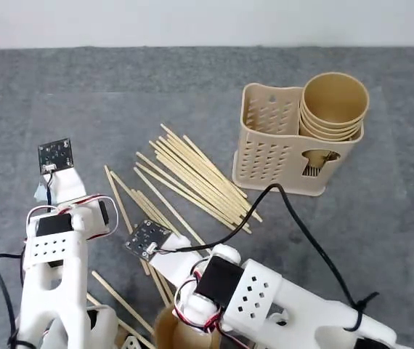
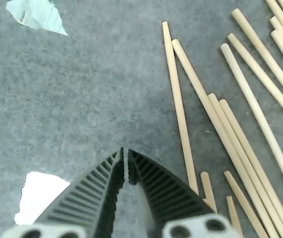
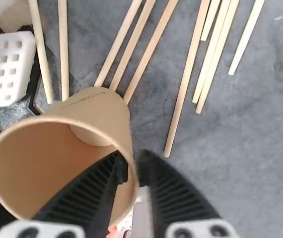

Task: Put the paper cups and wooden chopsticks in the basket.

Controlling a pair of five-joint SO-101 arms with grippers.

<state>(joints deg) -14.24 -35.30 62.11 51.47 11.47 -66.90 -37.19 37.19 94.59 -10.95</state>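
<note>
- The right gripper has its jaws closed narrowly on the wall of a tan paper cup, one finger inside the mouth and one outside.
- That cup is upright at the near edge of the table, between the two arms' bases, and its base rests over some chopsticks.
- A line of small print runs along the cup's base rim, too small to read.
- The left gripper has its jaws drawn together to a thin slit with nothing between them, above a grey felt-like mat.
- Pale wooden chopsticks lie scattered on the mat between the arms and the basket; some lie just beside the left gripper.
- A beige perforated plastic basket stands upright, well apart from both grippers.
- A stack of tan paper cups sits in the basket's right compartment.
- The basket's front wall carries a cut-out figure whose shape I cannot make out.
- A black cable crosses the mat near the basket.
</note>
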